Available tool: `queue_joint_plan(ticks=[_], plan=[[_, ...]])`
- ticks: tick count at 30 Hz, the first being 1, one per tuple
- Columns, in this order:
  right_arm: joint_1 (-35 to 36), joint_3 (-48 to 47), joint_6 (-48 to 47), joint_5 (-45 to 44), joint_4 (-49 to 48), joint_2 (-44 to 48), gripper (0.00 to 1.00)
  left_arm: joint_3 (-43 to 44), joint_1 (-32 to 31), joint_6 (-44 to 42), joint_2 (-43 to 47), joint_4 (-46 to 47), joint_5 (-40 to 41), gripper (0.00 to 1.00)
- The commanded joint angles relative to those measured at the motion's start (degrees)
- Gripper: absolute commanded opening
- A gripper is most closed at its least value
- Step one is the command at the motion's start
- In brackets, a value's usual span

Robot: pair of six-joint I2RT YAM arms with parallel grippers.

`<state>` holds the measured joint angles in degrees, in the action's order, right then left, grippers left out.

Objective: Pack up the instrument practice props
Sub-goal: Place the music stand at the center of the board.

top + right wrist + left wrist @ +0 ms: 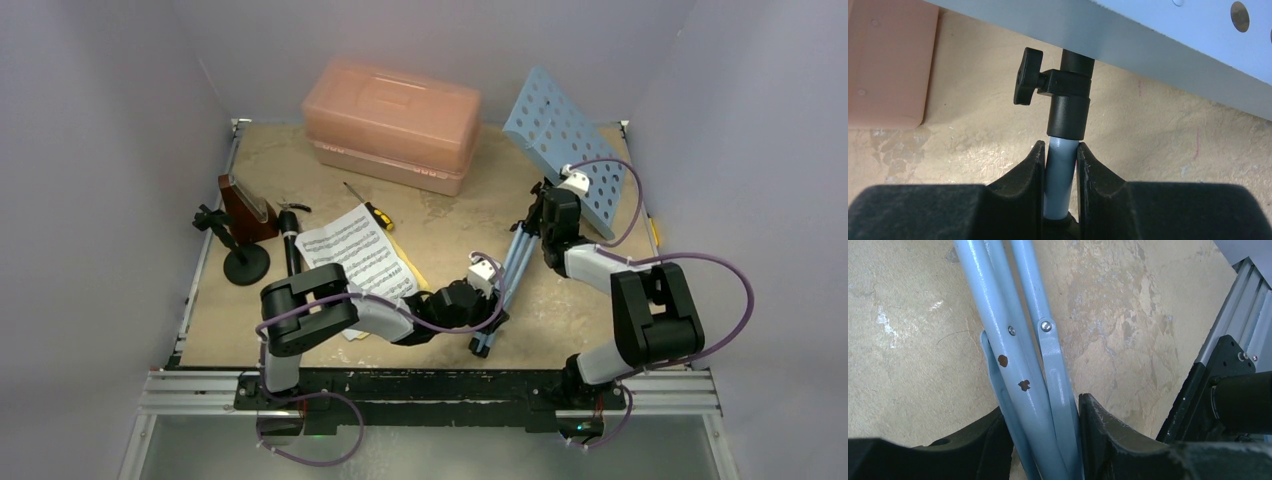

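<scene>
The light-blue perforated music stand (pixel 565 135) leans at the right, its tripod legs (pixel 505 275) folded together. My left gripper (pixel 483 315) is shut on the folded legs (pixel 1040 405) near their feet. My right gripper (pixel 548 215) is shut on the stand's blue pole (pixel 1060 175) just below its black clamp collar (pixel 1068 100). The white sheet-music page (pixel 355 250) lies at centre left, with a yellow edge (pixel 412 270) showing under it. The brown pyramid metronome (pixel 245 205) and the black pipe with round base (pixel 240 255) stand at the left.
The large translucent pink case (pixel 392 120) stands closed at the back centre, and its corner shows in the right wrist view (pixel 888 65). A yellow-handled screwdriver (pixel 370 208) lies in front of it. A black tool (pixel 290 235) lies beside the page. Grey walls enclose the table.
</scene>
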<state>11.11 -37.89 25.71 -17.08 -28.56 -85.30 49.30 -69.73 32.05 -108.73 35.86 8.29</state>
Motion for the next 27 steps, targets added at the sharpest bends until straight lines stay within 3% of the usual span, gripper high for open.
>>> queue_joint_plan(ticks=[1, 13, 20, 27], plan=[[0.4, -3.6, -5.5, 0.9, -6.1, -0.6, 0.00, 3.3, 0.5, -4.2, 2.2, 10.9, 0.3, 0.37], [0.3, -5.9, -6.5, 1.2, -1.2, -2.4, 0.00, -3.0, 0.7, -5.5, 10.7, 9.4, 5.6, 0.88], [0.4, -8.0, -5.3, -1.1, 2.1, -3.9, 0.00, -4.0, 1.3, -6.1, 23.5, -4.6, 14.1, 0.99], [0.2, -12.9, -1.6, -6.7, 8.5, -8.3, 0.00, -0.7, 6.3, -6.0, 36.9, -28.3, 19.5, 0.99]])
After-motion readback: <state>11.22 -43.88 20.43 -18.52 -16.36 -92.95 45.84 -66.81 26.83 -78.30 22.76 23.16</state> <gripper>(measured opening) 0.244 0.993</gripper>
